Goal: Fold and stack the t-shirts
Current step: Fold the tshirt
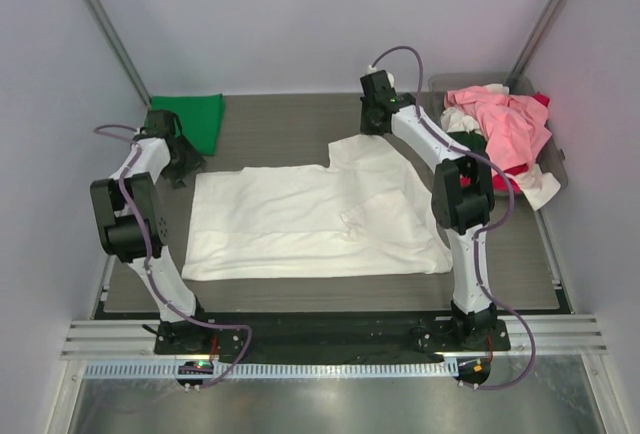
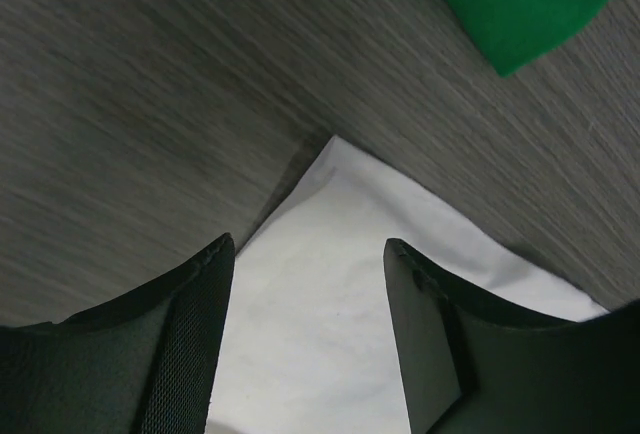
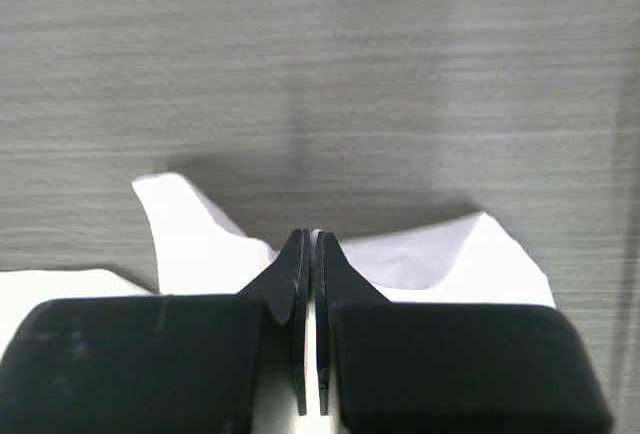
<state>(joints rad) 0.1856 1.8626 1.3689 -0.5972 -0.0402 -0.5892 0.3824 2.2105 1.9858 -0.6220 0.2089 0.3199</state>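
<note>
A large white t-shirt [image 1: 310,219] lies spread flat on the grey table. My left gripper [image 1: 185,166] is open over its far left corner [image 2: 330,254], which lies between the fingers [image 2: 200,324]. My right gripper [image 1: 372,126] is shut on the shirt's far right edge [image 3: 420,259], the white cloth pinched between the fingertips. A folded bright green t-shirt [image 1: 200,119] lies at the far left and shows in the left wrist view [image 2: 520,4]. A pile of pink, red and white t-shirts [image 1: 505,134] sits at the far right.
The pile rests in a grey plastic tray [image 1: 560,169] at the right edge of the table. The table top [image 1: 290,124] is dark wood grain. White walls enclose the table on three sides.
</note>
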